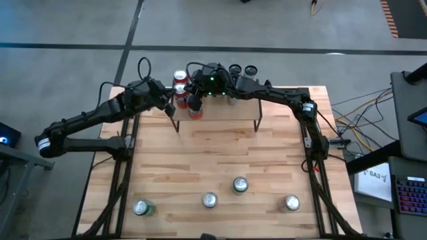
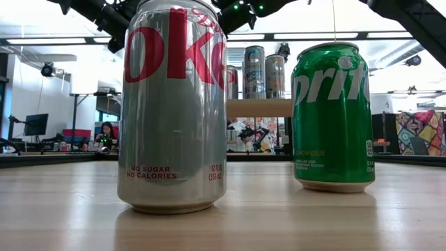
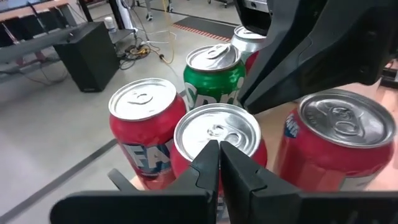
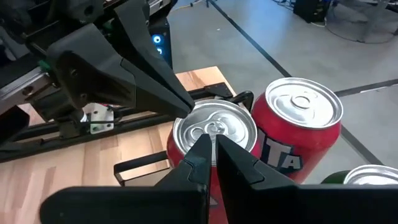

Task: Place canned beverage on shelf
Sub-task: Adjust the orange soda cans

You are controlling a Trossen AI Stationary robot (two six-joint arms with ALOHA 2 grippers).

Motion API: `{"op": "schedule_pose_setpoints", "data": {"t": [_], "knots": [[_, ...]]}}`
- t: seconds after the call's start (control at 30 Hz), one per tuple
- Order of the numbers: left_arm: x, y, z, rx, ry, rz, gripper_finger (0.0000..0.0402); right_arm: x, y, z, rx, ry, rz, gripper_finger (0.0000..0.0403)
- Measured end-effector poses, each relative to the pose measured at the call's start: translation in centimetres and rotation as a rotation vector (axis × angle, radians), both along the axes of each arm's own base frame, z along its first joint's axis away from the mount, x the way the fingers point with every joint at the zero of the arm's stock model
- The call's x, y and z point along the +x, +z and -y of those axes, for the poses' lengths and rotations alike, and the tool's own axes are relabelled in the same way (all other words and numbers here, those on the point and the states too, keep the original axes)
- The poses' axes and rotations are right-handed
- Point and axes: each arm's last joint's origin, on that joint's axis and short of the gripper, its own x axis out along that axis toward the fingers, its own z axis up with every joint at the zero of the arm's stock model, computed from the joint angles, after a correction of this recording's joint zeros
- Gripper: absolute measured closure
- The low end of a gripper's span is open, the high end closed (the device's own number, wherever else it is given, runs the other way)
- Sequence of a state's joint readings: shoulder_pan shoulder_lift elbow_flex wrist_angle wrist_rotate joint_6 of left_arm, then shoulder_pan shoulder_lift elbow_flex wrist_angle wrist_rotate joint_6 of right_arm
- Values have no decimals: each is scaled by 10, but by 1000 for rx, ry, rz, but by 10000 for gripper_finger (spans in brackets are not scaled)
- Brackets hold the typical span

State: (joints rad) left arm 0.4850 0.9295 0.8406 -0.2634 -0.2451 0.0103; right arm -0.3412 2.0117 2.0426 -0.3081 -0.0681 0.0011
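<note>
The shelf [image 1: 227, 113] stands at the table's far middle, with several cans clustered on its left end. Both grippers hover there, shut, over one red can with a silver top [image 3: 216, 129] [image 4: 214, 127]. My left gripper [image 3: 219, 155] [image 1: 173, 105] comes in from the table's left. My right gripper [image 4: 211, 149] [image 1: 193, 101] comes in from the right. Around that can stand a red Fanta can [image 3: 143, 109] [image 4: 305, 112], a green Sprite can [image 3: 214, 65] and another red can [image 3: 339, 127]. My left gripper's shut fingertips [image 4: 186, 104] stand at the red can's top rim, slanting down from the table's left; I cannot tell whether they touch it. My right gripper's shut fingertips [image 3: 245, 102] stand at the opposite rim, slanting down from the right; I cannot tell whether they touch it.
Several cans stand on the tabletop near its front edge: a green one [image 1: 141, 208], a silver Diet Coke [image 1: 210, 199] [image 2: 174, 104], a Sprite [image 1: 240, 185] [image 2: 333, 115] and a silver one [image 1: 292, 202]. Two more can tops [image 1: 243, 69] show by the shelf's far edge.
</note>
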Motion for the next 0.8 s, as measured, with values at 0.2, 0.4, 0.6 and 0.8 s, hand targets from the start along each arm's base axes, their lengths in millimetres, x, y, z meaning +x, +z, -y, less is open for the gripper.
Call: {"op": "schedule_pose_setpoints", "data": {"t": [0.2, 0.4, 0.6, 0.8], "knots": [[2, 0, 3, -34, -3, 29, 402, -1, -1, 2, 1, -5, -5, 390], [4, 0, 7, -47, -21, 39, 402, 0, -3, 2, 1, -4, -8, 390], [1, 3, 10, -28, -31, 45, 402, -1, -7, 3, -13, -21, -23, 390], [-8, 12, 17, 17, -54, 73, 402, -2, -2, 3, -31, -22, -23, 390]]}}
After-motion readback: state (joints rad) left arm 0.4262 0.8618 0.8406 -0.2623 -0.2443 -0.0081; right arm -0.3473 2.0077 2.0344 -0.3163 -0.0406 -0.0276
